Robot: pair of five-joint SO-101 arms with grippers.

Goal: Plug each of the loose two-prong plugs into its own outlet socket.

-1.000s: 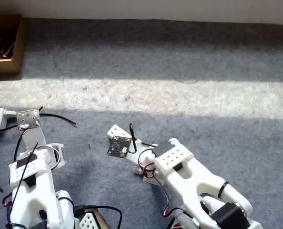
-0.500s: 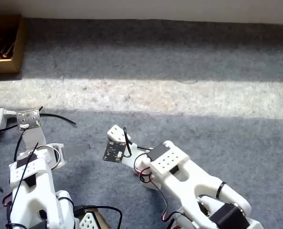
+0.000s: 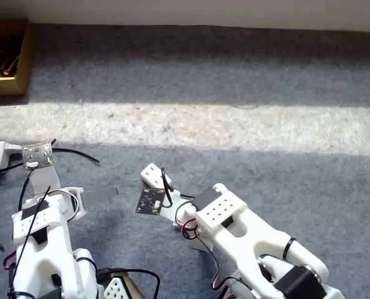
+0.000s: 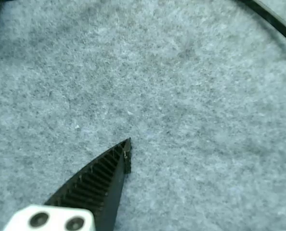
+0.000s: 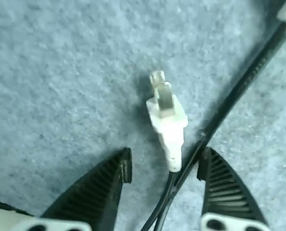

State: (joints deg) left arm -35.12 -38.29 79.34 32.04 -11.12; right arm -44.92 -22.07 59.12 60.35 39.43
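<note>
One white two-prong plug (image 5: pixel 167 118) lies flat on the grey felt (image 5: pixel 56 67) that covers the table, its metal prongs (image 5: pixel 161 89) pointing away from the right gripper (image 5: pixel 164 166). A black cord (image 5: pixel 164 197) leaves its rear and passes back between the jaws. The right gripper hangs just over the plug's tail end with its jaws spread, one toothed finger (image 5: pixel 109 180) on each side and neither touching the plug. This looks like the line-up for a pinch across the body that would leave the prongs free for a socket. A second black cable (image 5: pixel 251 70) runs slantwise just beside the plug and close to the far finger, so closing here could catch that cable along with the plug. In the high view this arm leans low over the middle of the felt. I cannot make out an outlet socket near it, so the plugging-in has, by my reading, not begun. Well apart, at the table's left side, the left gripper (image 3: pixel 73 184) is open and holds nothing. Its dark finger (image 4: pixel 107 178) sits above bare felt with its toothed face uncovered. Loose black wires (image 3: pixel 79 153) trail around that arm, and a wooden box (image 3: pixel 7 59) sits in the far corner.
</note>
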